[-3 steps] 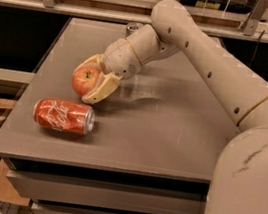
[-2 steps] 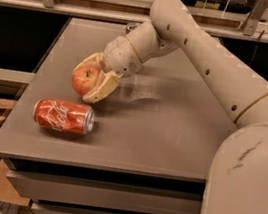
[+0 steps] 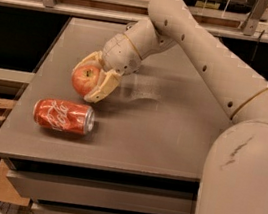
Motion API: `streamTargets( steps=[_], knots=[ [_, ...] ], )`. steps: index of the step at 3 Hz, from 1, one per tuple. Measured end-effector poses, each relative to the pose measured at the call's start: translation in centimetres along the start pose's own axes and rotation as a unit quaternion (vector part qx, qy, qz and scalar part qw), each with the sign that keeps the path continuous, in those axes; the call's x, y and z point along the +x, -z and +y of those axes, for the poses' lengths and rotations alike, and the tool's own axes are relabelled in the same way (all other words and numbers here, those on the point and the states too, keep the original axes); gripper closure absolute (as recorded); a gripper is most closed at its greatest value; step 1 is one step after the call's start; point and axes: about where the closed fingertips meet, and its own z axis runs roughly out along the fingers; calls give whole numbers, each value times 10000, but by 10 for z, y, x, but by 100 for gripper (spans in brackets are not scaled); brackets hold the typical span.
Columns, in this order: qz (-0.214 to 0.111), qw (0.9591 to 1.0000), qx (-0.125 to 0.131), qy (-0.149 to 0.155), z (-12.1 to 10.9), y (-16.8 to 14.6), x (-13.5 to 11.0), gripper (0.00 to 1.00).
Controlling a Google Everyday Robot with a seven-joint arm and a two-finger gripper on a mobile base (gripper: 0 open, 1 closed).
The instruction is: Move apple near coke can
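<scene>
Currently the end effector sits over the left half of the grey tabletop, with its two pale fingers clamped on the apple, one above it and one below on the right. The apple is red with yellowish patches and is well inside the tabletop's left edge. Whether it touches the surface or hangs just above it cannot be told.

The coke can lies on its side in front of the apple and slightly to the left. Its silver end faces right and its length runs roughly along the front edge. It is near the front-left corner, close to both the left and front edges but overhanging neither. A narrow strip of bare surface separates the apple from the can, so they are near each other but not touching.

The arm reaches in from the right and crosses above the back-right part of the tabletop. A wide stretch of open grey surface lies to the right of the can, running along the front edge to the robot's body.
</scene>
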Motion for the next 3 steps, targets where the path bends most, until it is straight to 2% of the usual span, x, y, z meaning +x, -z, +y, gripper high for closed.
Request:
streamTargets(
  steps=[1, 3],
  knots=[
    [41, 9999, -148, 35, 2, -1, 0, 84],
    [74, 9994, -328, 69, 5, -5, -2, 37]
  ],
)
